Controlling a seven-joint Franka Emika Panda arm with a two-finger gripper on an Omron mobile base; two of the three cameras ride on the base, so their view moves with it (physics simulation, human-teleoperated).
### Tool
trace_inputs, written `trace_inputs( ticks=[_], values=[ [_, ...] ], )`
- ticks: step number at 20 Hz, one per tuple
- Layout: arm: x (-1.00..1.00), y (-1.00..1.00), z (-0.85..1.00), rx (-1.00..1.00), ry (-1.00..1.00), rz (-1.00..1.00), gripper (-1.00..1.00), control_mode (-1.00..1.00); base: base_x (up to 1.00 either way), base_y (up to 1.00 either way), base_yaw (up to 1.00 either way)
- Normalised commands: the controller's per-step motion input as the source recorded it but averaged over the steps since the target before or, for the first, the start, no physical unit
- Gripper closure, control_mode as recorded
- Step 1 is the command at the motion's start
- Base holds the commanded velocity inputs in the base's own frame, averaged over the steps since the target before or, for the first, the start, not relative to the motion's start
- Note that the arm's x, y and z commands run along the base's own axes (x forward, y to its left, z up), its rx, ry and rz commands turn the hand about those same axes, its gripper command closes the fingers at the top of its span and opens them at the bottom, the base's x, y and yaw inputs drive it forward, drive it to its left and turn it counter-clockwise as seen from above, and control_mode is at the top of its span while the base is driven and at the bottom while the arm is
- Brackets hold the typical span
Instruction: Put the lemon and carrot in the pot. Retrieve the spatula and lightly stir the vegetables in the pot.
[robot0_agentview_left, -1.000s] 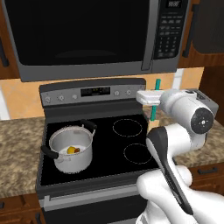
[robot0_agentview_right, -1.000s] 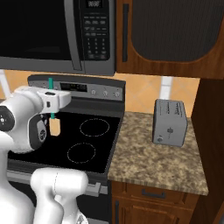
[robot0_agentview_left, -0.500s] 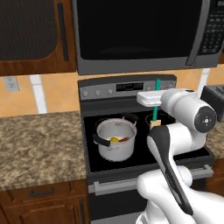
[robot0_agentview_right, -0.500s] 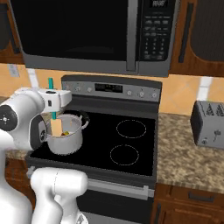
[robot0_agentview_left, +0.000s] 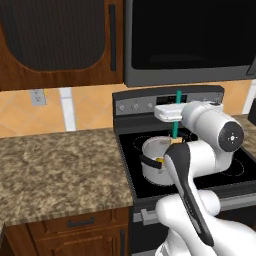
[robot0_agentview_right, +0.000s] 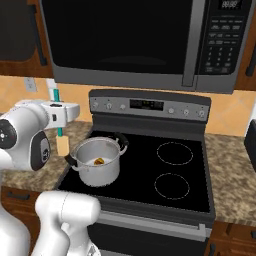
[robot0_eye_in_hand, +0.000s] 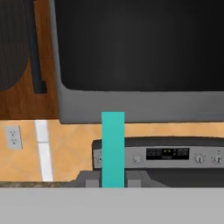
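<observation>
Since the last frames the base has driven left: stove and pot sit further right in both base views, and I read that as camera motion, not object motion.

Left base view: pincer (robot0_agentview_left: 174, 118) is short of the pot (robot0_agentview_left: 153, 165) and higher up, closed on the teal handle of the spatula (robot0_agentview_left: 176, 116), which stands upright. Its tan head hangs in front of the pot, partly behind my forearm. The pot stands on the front left burner of the stove (robot0_agentview_left: 131, 170). A yellow bit, the lemon (robot0_agentview_left: 159, 160), shows at the rim.

Right base view: pot (robot0_agentview_right: 97, 163), lemon (robot0_agentview_right: 99, 161) inside, orange beside it, likely the carrot (robot0_agentview_right: 95, 162). Spatula (robot0_agentview_right: 60, 136) reads just left of the pot, over the granite table (robot0_agentview_right: 36, 175).

Hand view: teal spatula handle (robot0_eye_in_hand: 113, 148) rises between the pincer's fingertips (robot0_eye_in_hand: 131, 178), microwave (robot0_eye_in_hand: 140, 57) behind.
</observation>
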Motion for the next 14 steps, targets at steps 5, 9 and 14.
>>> trace_inputs(
  ticks=[5, 9, 14],
  values=[
    [0.55, -0.3, -0.27, 0.0, 0.02, 0.0, 1.0, -1.0, 0.0, 0.0, 0.0],
    [0.48, -0.42, -0.61, 0.0, 0.0, 0.0, 1.0, -1.0, 0.0, 0.0, 0.0],
    [0.57, -0.11, -0.5, 0.0, 0.0, 0.0, 1.0, -1.0, 0.0, 0.0, 0.0]
  ],
)
